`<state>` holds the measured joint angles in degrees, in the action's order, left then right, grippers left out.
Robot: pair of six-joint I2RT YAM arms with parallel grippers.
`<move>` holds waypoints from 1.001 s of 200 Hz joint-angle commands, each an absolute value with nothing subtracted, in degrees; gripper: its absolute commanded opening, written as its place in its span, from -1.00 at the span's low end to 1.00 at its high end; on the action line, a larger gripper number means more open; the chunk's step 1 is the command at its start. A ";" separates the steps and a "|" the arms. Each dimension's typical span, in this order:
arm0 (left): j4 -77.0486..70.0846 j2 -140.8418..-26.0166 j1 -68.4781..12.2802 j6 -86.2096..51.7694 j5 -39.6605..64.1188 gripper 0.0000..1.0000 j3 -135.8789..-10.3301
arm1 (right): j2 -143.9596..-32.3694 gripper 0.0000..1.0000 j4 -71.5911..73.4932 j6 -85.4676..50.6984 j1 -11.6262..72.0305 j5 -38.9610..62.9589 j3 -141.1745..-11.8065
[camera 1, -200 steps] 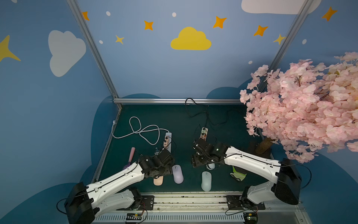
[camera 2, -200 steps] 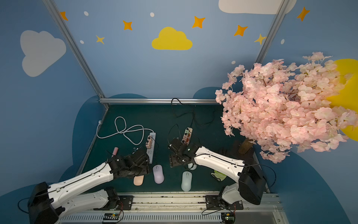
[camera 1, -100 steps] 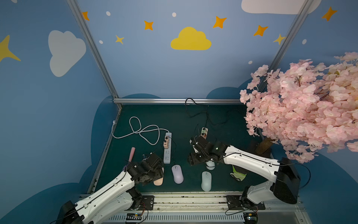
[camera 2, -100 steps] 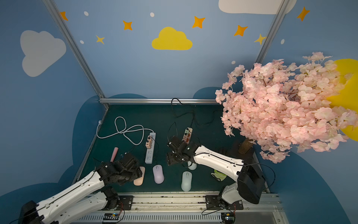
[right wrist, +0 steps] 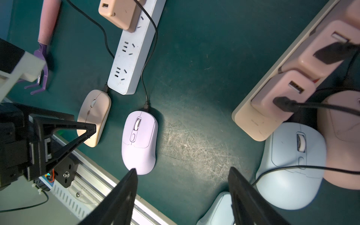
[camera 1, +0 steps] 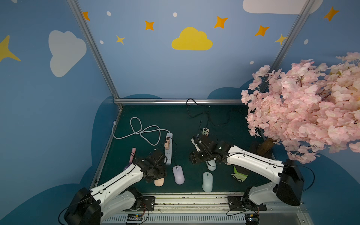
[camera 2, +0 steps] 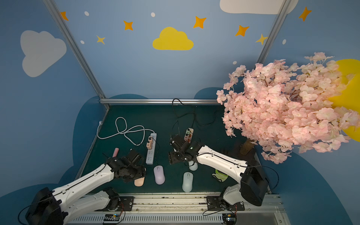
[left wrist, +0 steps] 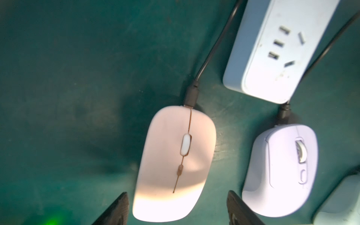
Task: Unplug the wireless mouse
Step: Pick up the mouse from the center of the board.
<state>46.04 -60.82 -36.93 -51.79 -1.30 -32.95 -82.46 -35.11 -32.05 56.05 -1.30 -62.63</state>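
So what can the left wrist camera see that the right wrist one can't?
Only the left wrist view: both fingers of the open left tool, either side of the pink mouse. Only the right wrist view: the beige power strip with pink chargers, the pink-handled fork, the open right tool. Both: the pink mouse, purple mouse, white power strip, and black cables plugged into both mice.

Green tabletop (camera 1: 155, 116) — mice (camera 1: 178, 174), power strips (camera 1: 168, 153), cables (camera 1: 140, 132) atop
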 commanded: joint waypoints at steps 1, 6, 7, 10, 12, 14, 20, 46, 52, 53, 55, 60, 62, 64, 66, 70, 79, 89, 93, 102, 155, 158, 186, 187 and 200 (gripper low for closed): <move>48.80 -63.67 -37.38 -49.18 -1.18 0.57 -34.24 | -80.54 0.45 -34.41 -31.40 55.80 -1.50 -61.48; 48.43 -64.24 -37.67 -49.01 -0.91 0.57 -34.28 | -80.57 0.45 -34.30 -31.38 55.68 -1.41 -61.34; 48.38 -64.33 -37.82 -48.98 -0.89 0.58 -34.28 | -80.59 0.45 -34.29 -31.38 55.66 -1.41 -61.35; 48.08 -64.72 -37.94 -48.91 -0.84 0.58 -34.28 | -80.57 0.45 -34.21 -31.44 55.65 -1.29 -61.28; 47.86 -64.98 -38.05 -48.88 -0.78 0.58 -34.28 | -80.55 0.44 -34.15 -31.46 55.64 -1.24 -61.27; 47.65 -65.13 -38.14 -48.78 -0.66 0.58 -34.28 | -80.58 0.44 -34.11 -31.46 55.64 -1.19 -61.15; 47.05 -65.88 -38.63 -48.54 -0.38 0.58 -34.34 | -80.66 0.44 -34.00 -31.46 55.55 -1.01 -61.05; 45.51 -68.46 -40.54 -48.34 -0.73 0.57 -34.16 | -80.48 0.42 -34.15 -31.37 55.55 -0.86 -60.99; 45.23 -68.93 -40.71 -48.42 -1.00 0.55 -33.90 | -80.31 0.42 -34.12 -31.39 55.55 -0.97 -60.87; 45.16 -69.01 -40.79 -48.43 -1.03 0.55 -33.82 | -80.32 0.42 -34.07 -31.39 55.55 -0.97 -60.84; 45.06 -69.13 -40.78 -48.43 -1.11 0.54 -33.72 | -80.33 0.42 -34.09 -31.38 55.55 -1.03 -60.83; 44.84 -69.41 -40.86 -48.38 -1.37 0.54 -33.54 | -80.18 0.41 -33.97 -31.31 55.56 -1.06 -60.80; 44.76 -69.62 -40.87 -48.35 -1.46 0.54 -33.54 | -80.14 0.41 -34.00 -31.29 55.55 -1.06 -60.82; 44.68 -69.72 -40.87 -48.28 -1.60 0.53 -33.46 | -80.11 0.41 -33.99 -31.29 55.55 -1.08 -60.75; 44.66 -69.81 -40.87 -48.28 -1.78 0.53 -33.41 | -80.08 0.41 -34.01 -31.31 55.50 -1.13 -60.78; 44.57 -70.08 -40.87 -48.17 -2.07 0.53 -33.44 | -79.98 0.41 -33.95 -31.29 55.49 -1.15 -60.74; 44.16 -70.48 -40.87 -47.80 -2.50 0.50 -33.39 | -79.75 0.41 -33.93 -31.39 55.47 -1.23 -60.69; 43.48 -71.12 -40.79 -47.36 -2.80 0.49 -33.48 | -79.54 0.41 -33.80 -31.38 55.47 -1.23 -60.50; 43.30 -71.47 -40.78 -47.29 -3.04 0.49 -33.56 | -79.40 0.41 -33.71 -31.46 55.47 -1.23 -60.40; 43.20 -72.32 -40.67 -47.24 -3.41 0.49 -33.89 | -79.27 0.41 -33.66 -31.47 55.46 -1.14 -60.37; 42.28 -77.01 -40.34 -45.80 -4.15 0.38 -34.72 | -78.43 0.40 -33.40 -31.51 55.46 -1.14 -59.91; 42.28 -77.06 -40.34 -45.79 -4.18 0.36 -34.72 | -78.33 0.40 -33.48 -31.55 55.55 -1.14 -59.93; 42.63 -75.87 -40.32 -45.79 -4.54 0.19 -34.06 | -77.46 0.40 -32.99 -31.86 55.46 -1.88 -59.43; 42.63 -75.81 -40.33 -45.83 -4.55 0.18 -34.04 | -77.40 0.40 -32.97 -31.88 55.46 -1.90 -59.42; 42.63 -74.95 -40.17 -46.19 -4.91 0.15 -33.54 | -77.03 0.40 -32.53 -33.06 55.39 -2.59 -59.07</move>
